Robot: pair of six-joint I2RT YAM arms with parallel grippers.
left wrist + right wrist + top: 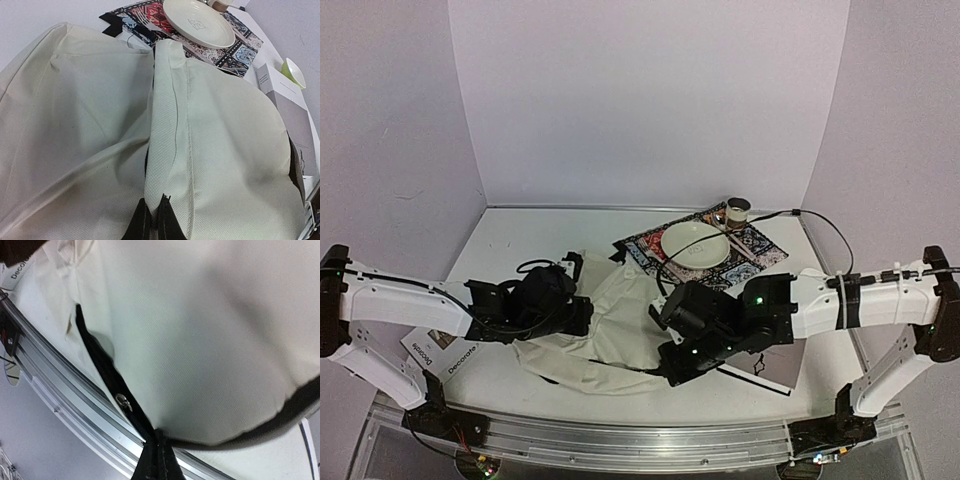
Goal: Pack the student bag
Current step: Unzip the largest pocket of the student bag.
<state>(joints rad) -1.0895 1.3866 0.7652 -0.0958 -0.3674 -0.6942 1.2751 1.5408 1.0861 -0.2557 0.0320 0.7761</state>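
While the student bag (610,325) is lying slumped on the bench (520,240) between the two arms, just beyond the metal rail (75,390) at the near edge, both sets of fingers are gripping it. The right fingers (147,467) are clenching the black zipper trim (101,360) along the bag's near edge, with the zipper pull (122,401) hanging just beside them. The left fingers (141,225) are pinching a raised fold of cream fabric on the bag's left side.

The cloth is sagging and creasing between the two grips, so I am judging it light, soft and limp. It is probably giving no support of its own, and a pinch of loose fabric is likelier to be stretching than carrying the whole bag. The woven face is looking faintly textured rather than slippery. The stitched trim and seams are looking like the firmest places to take hold, one on each side of the opening.

To the right, a grey box (287,110) is lying just beside the bag. Beyond it a plate (695,243) is sitting on a patterned mat (760,255), with a cup (737,210) at the far edge.
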